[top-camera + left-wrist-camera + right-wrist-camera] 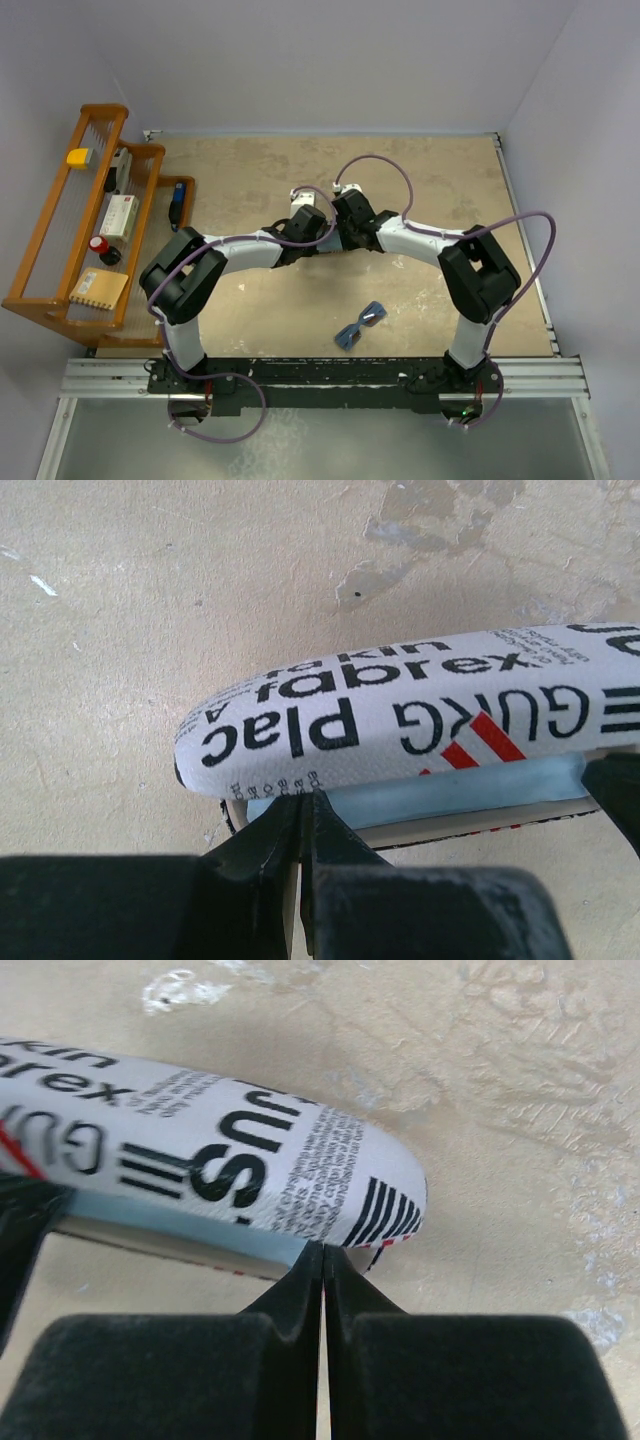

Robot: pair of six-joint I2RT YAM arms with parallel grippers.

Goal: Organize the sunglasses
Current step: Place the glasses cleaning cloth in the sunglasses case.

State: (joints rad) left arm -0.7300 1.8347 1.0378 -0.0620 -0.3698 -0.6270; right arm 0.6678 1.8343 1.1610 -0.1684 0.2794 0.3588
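The sunglasses (360,323), blue-tinted with thin dark arms, lie alone on the table at the near right, well away from both grippers. My left gripper (305,802) and right gripper (322,1252) meet at the table's middle. Each is shut, with its tips at an end of the glasses case's lid edge, which runs as a straight strip between them and also shows in the right wrist view (170,1222). Light blue shows inside the partly open newsprint-patterned glasses case (400,710), whose other end shows in the right wrist view (250,1160). In the top view a light-blue part of the case shows between the grippers.
A wooden rack (55,240) stands at the left edge and holds a yellow block (78,157), a white box (118,216), a blue item (176,205) and a woven pad (100,288). Walls close the back and right sides.
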